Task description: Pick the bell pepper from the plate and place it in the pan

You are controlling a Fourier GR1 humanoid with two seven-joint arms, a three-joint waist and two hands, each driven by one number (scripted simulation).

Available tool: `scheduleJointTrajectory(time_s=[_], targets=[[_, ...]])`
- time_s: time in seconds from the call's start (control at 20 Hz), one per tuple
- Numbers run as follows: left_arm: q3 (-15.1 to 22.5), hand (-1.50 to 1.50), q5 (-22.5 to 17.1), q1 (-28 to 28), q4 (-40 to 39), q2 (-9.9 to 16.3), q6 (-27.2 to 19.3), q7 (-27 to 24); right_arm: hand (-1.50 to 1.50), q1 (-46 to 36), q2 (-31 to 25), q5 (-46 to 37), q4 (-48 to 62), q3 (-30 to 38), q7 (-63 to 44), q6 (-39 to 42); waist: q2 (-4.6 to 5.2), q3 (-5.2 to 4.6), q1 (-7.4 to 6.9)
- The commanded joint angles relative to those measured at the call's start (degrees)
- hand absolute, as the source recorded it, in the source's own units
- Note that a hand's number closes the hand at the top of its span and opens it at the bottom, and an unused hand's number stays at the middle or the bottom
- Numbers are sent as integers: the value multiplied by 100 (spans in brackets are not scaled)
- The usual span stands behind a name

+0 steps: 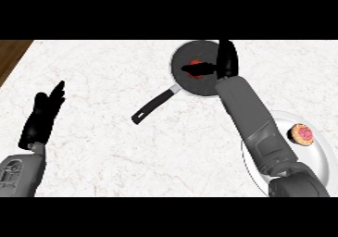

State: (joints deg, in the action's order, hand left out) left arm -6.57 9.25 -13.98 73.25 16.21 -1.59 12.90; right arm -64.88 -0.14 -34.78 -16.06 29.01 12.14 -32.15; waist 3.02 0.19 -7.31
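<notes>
The black pan (181,55) sits at the far middle of the counter, its handle (155,105) pointing toward the near left. My right hand (227,58) reaches over the pan's right side. The hand is open, its thumb stretching leftward over the red bell pepper (196,63), of which only a small patch shows, inside the pan. The white plate (323,159) lies at the near right, partly under my right forearm. My left hand (43,118) rests open at the left, fingers up, far from the pan.
A round pastry with pink topping (302,134) lies on the plate's upper part. A strip of wooden surface (6,55) borders the counter at the far left. White marble counter (109,152) stretches between the two arms.
</notes>
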Motion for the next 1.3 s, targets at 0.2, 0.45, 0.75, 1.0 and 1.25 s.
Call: scheduleJointTrajectory(time_s=[0.2,0.45,0.75,1.0,1.25], targets=[[-219,0,-122,198,-124,193,130,-134,-150,41,-293,546,19,597,426,-356,-108,-10,250],[-268,0,-70,143,-168,167,9,35,-150,152,-687,798,59,820,590,-211,-163,-10,426],[-479,0,-201,478,-59,215,35,-154,-150,772,-1336,1176,-233,906,1102,768,-254,-13,614],[-459,0,-191,1055,402,196,92,-146,-150,1365,-1672,1284,-689,628,919,1655,-329,-18,728],[-466,0,-51,727,200,185,-65,25,-150,1762,-2356,1461,-1369,449,406,2776,-359,-23,855]])
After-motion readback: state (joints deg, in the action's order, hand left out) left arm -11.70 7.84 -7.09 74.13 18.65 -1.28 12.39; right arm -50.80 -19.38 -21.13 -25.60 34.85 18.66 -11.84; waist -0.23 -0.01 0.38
